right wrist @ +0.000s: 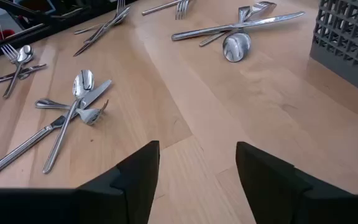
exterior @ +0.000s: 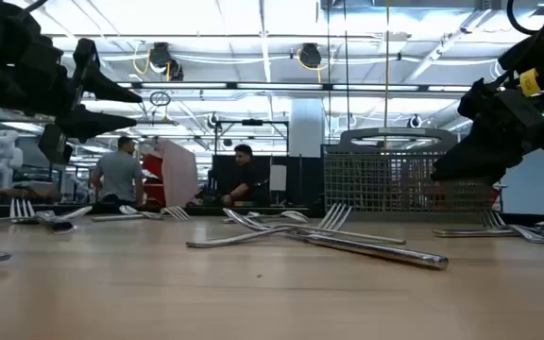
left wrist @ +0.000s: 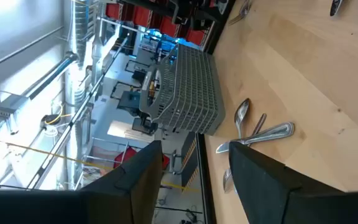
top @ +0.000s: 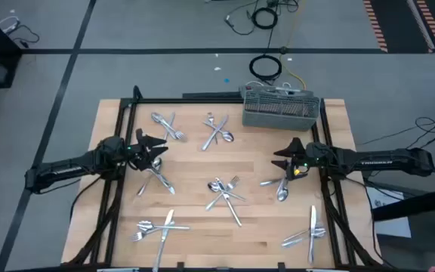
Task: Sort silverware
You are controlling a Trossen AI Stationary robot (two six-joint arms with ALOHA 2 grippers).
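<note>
The silverware lies in several small heaps of forks, spoons and knives on the wooden table (top: 195, 162): one (top: 157, 178) just near of my left gripper, one (top: 279, 186) near my right gripper, one in the middle (top: 225, 193) and others (top: 217, 130) farther back. My left gripper (top: 160, 149) hovers open above the table's left part, empty, its fingers pointing toward the right edge. My right gripper (top: 279, 159) hovers open above the right part, pointing left. The right wrist view shows bare wood between its fingers (right wrist: 197, 180) and a heap (right wrist: 73, 106) ahead.
The grey mesh caddy (top: 280, 110) stands at the table's far right edge, also seen in the left wrist view (left wrist: 188, 87). More heaps lie near the front edge (top: 155, 227) (top: 308, 234). Black frame rails (top: 115, 196) run along the table's sides. People sit in the room behind (exterior: 121, 175).
</note>
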